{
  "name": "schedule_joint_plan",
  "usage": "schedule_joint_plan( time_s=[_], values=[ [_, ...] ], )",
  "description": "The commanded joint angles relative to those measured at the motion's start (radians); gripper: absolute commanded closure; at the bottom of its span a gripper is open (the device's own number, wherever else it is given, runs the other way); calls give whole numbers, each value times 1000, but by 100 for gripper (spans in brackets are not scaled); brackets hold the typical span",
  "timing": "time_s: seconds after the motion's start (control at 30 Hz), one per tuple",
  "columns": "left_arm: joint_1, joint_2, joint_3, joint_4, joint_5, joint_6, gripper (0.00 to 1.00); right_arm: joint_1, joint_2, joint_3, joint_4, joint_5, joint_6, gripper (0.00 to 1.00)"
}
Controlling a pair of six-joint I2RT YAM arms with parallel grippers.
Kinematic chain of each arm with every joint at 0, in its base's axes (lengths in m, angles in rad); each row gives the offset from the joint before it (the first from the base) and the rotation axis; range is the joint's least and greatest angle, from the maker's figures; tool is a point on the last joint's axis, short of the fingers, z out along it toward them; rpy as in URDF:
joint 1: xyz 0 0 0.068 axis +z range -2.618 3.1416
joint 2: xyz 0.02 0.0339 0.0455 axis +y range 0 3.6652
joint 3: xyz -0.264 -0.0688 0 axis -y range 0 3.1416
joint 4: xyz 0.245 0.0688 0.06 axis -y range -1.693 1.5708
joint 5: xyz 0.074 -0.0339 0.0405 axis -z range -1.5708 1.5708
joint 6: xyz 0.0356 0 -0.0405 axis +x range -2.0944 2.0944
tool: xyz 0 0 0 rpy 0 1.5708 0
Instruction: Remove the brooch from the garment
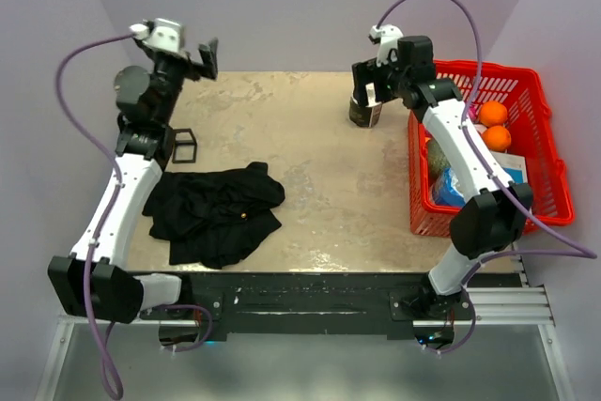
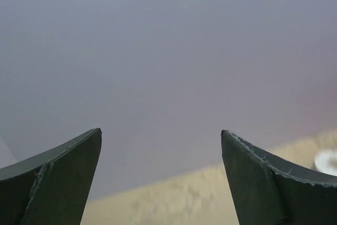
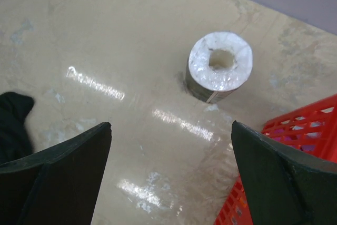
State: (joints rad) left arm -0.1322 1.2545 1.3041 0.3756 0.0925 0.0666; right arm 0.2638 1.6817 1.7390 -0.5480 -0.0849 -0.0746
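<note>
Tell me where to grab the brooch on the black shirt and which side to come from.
Pinch the brooch across its width, coming straight down from above: it shows as a tiny bright speck on top of the crumpled shirt lying on the table, so a sideways approach would likely snag cloth. The open left gripper is on that side.

Arms (image 1: 122, 199): white link shells, black joint housings
Cables (image 1: 70, 100): purple, one loop per arm
Fingers (image 2: 58, 183): dark grey-green, tapered, scuffed edges
Wrist cameras (image 1: 164, 37): pale silver-white housings
</note>
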Motion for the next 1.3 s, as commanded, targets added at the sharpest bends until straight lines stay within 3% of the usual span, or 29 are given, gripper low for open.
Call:
schedule_joint_plan(
  time_s=[0.0, 0.1, 0.3, 0.4, 0.53, 0.6, 0.67, 0.77, 0.8, 0.93, 1.03, 1.27],
  values=[
    [-3, 8, -103, -325, 108, 93, 0, 12, -5, -6, -42, -148, -115, 1],
    [-1, -65, -205, -472, 122, 211, 0, 21, 0, -24, -61, -335, -227, 1],
    [83, -173, -469, -503, 95, 433, 0, 86, -48, -240, -11, -112, -99, 3],
    [126, -139, -439, -605, 93, 447, 0, 40, -143, -363, -42, -47, -36, 3],
    [132, -72, -390, -805, 118, 476, 0, -117, -189, -467, -138, -49, -19, 4],
    [132, -72, -404, -842, 127, 483, 0, -193, -194, -492, -162, -58, -36, 5],
    [132, -84, -426, -853, 131, 481, 0, -190, -198, -475, -164, -110, -131, 10],
    [132, -110, -460, -877, 128, 502, 0, -42, -223, -426, -106, -213, -272, 10],
    [132, -119, -469, -895, 113, 516, 0, 65, -237, -426, -81, -219, -319, 9],
    [146, -130, -525, -919, 27, 585, 0, 219, -188, -489, 124, -275, -462, 7],
    [227, -113, -537, -922, -22, 578, 0, 307, -32, -425, 201, -297, -493, 14],
    [348, -95, -456, -975, -62, 477, 0, 478, 173, -289, 330, -302, -487, 17]
  ],
)
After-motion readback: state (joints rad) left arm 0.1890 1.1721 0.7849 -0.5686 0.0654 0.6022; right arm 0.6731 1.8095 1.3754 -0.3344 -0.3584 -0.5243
